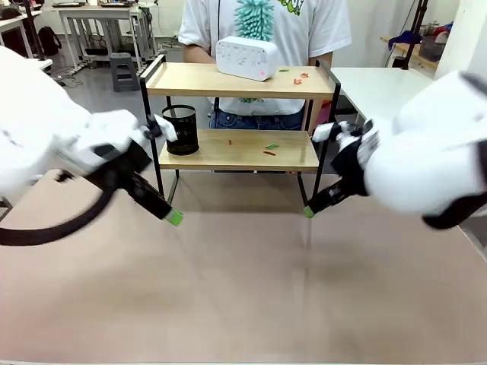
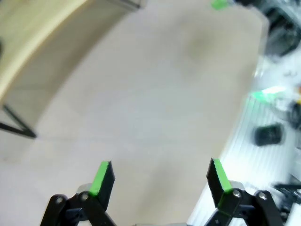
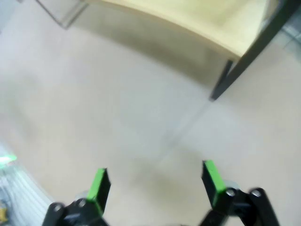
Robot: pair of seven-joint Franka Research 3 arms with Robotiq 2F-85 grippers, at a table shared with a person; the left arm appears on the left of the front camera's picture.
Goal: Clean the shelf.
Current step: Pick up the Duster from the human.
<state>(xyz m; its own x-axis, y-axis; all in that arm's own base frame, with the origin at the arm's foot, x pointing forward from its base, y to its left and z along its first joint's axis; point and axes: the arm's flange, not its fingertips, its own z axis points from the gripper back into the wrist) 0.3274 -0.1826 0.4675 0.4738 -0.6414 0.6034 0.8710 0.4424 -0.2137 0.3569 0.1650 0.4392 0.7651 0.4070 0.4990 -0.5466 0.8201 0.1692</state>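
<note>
The shelf (image 1: 240, 80) stands at the table's far side, two light wooden boards in a black frame. Its top board carries a white box (image 1: 246, 57) and small red and green scraps (image 1: 298, 77). The lower board holds a black mesh cup (image 1: 181, 128) and more scraps (image 1: 269, 149). My left gripper (image 1: 173, 217) hangs open in front of the shelf's left leg, above the table. My right gripper (image 1: 308, 211) is open near the right leg. In the left wrist view the gripper (image 2: 157, 176) holds nothing; the shelf (image 2: 42, 42) lies beyond. The right wrist view shows its gripper (image 3: 155, 181) empty below the shelf (image 3: 197, 23).
A person in a white shirt (image 1: 266, 23) stands behind the shelf. The tan table (image 1: 243, 289) stretches bare toward the near edge. A white table (image 1: 377, 87) sits at the back right, with desks and clutter farther off.
</note>
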